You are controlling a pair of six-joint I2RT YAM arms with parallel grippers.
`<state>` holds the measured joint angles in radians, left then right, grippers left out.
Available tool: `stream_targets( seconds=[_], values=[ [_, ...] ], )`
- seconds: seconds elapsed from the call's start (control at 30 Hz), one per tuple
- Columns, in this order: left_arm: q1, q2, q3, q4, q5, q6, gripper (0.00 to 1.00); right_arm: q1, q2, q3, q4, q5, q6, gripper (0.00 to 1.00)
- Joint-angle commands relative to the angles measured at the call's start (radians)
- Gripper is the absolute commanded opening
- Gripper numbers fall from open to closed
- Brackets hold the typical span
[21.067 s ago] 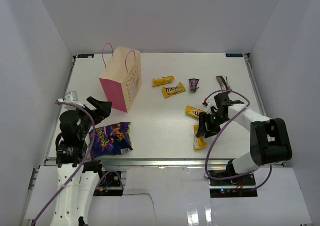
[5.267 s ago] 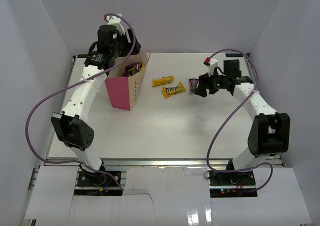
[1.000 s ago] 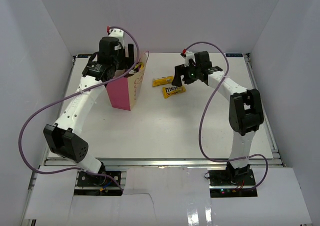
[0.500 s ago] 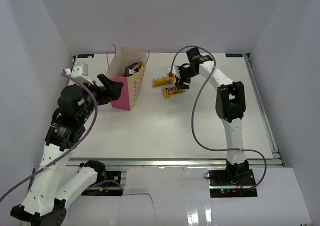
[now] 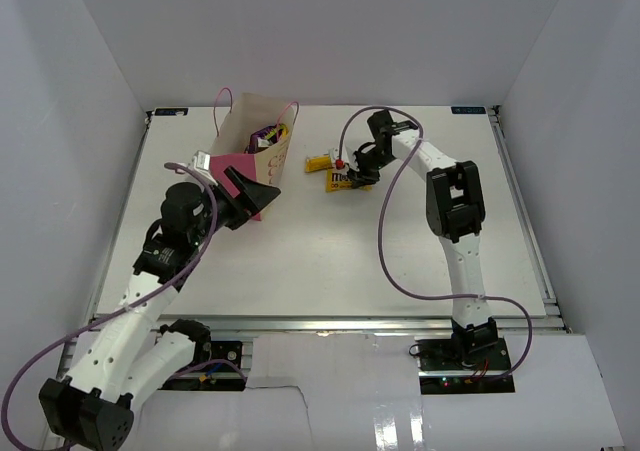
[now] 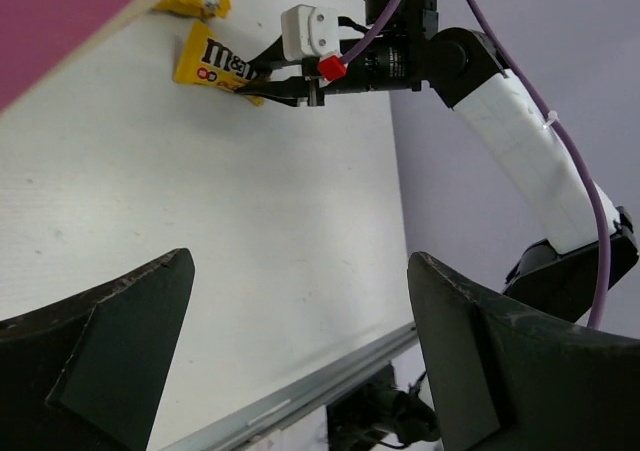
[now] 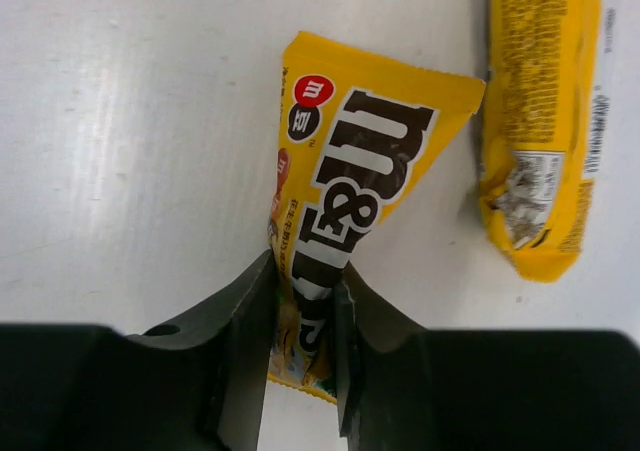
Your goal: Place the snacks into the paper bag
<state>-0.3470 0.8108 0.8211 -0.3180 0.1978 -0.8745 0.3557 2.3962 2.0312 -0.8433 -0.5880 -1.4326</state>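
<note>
While your right gripper (image 7: 303, 281) was pinched tight on one end of a yellow candy packet (image 7: 350, 171) lying on the table (image 5: 330, 251), just beside a second packet (image 7: 540, 121), your left gripper (image 6: 298, 271) hung wide open and empty right by the pink paper bag (image 5: 262, 159).

The whole table (image 5: 330, 261) was taken in by the top camera from high above and behind the arm bases, tilted down and set far back. The left wrist camera was held high and aimed across the surface between the spread fingers of the left claw (image 6: 295, 366), with the right claw (image 6: 262, 83) seen well ahead and the paper bag (image 6: 60, 21) up-left. The right wrist camera was pointed almost straight down at very close range onto the yellow candy packet (image 7: 345, 191) pinched at its claw's tips and a second packet (image 7: 540, 121) just right of it; both packets were shared by all three views.
</note>
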Motion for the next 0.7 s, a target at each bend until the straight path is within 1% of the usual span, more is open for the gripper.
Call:
stream_targets(
  seconds=[0.0,0.03,0.1,0.13,0.17,0.2,0.23,0.27,0.3,0.33,0.37,0.4,0.43,0.47,0.5,0.53,0.57,0.6,0.67],
  values=[
    [0.000,0.034,-0.078,0.183,0.124,-0.151,0.98,0.002,-0.097,-0.098,-0.033,-0.042,0.023,0.26],
    [-0.003,0.053,-0.091,0.200,0.136,-0.168,0.98,-0.003,-0.151,-0.164,-0.033,-0.059,0.043,0.25],
    [-0.038,0.092,-0.105,0.240,0.147,-0.182,0.98,-0.007,-0.213,-0.228,-0.031,-0.120,0.078,0.21],
    [-0.055,0.137,-0.103,0.250,0.137,-0.182,0.98,-0.012,-0.280,-0.297,-0.031,-0.150,0.134,0.20],
    [-0.093,0.160,-0.099,0.270,0.111,-0.181,0.98,-0.012,-0.317,-0.330,-0.033,-0.211,0.170,0.18],
    [-0.113,0.184,-0.094,0.281,0.095,-0.179,0.98,-0.014,-0.354,-0.366,-0.031,-0.240,0.204,0.17],
    [-0.130,0.239,-0.079,0.290,0.085,-0.179,0.98,-0.012,-0.432,-0.405,-0.030,-0.277,0.240,0.17],
    [-0.165,0.269,-0.070,0.309,0.063,-0.181,0.98,-0.014,-0.471,-0.480,-0.027,-0.355,0.317,0.15],
    [-0.181,0.298,-0.060,0.310,0.055,-0.182,0.98,-0.012,-0.504,-0.518,-0.019,-0.390,0.374,0.14],
    [-0.194,0.327,-0.039,0.332,0.052,-0.184,0.98,-0.012,-0.570,-0.558,0.027,-0.424,0.443,0.14],
    [-0.219,0.385,-0.028,0.348,0.049,-0.192,0.98,-0.012,-0.601,-0.639,0.053,-0.456,0.565,0.13],
    [-0.228,0.411,-0.020,0.365,0.045,-0.198,0.98,-0.011,-0.658,-0.679,0.084,-0.504,0.624,0.11],
    [-0.243,0.460,-0.002,0.385,0.043,-0.207,0.98,-0.008,-0.686,-0.759,0.163,-0.525,0.750,0.11],
    [-0.251,0.484,0.007,0.393,0.045,-0.211,0.98,-0.008,-0.716,-0.799,0.214,-0.529,0.814,0.11],
    [-0.257,0.507,0.016,0.402,0.046,-0.216,0.98,-0.004,-0.742,-0.837,0.267,-0.527,0.874,0.11],
    [-0.271,0.527,0.038,0.413,0.046,-0.219,0.98,0.000,-0.794,-0.871,0.365,-0.524,0.926,0.11],
    [-0.276,0.565,0.049,0.433,0.046,-0.225,0.98,0.005,-0.819,-0.928,0.404,-0.518,0.967,0.11],
    [-0.283,0.580,0.061,0.441,0.046,-0.225,0.98,0.017,-0.856,-0.946,0.430,-0.512,1.023,0.11],
    [-0.299,0.613,0.101,0.447,0.049,-0.225,0.98,0.026,-0.882,-0.966,0.475,-0.504,1.051,0.12]
  ],
)
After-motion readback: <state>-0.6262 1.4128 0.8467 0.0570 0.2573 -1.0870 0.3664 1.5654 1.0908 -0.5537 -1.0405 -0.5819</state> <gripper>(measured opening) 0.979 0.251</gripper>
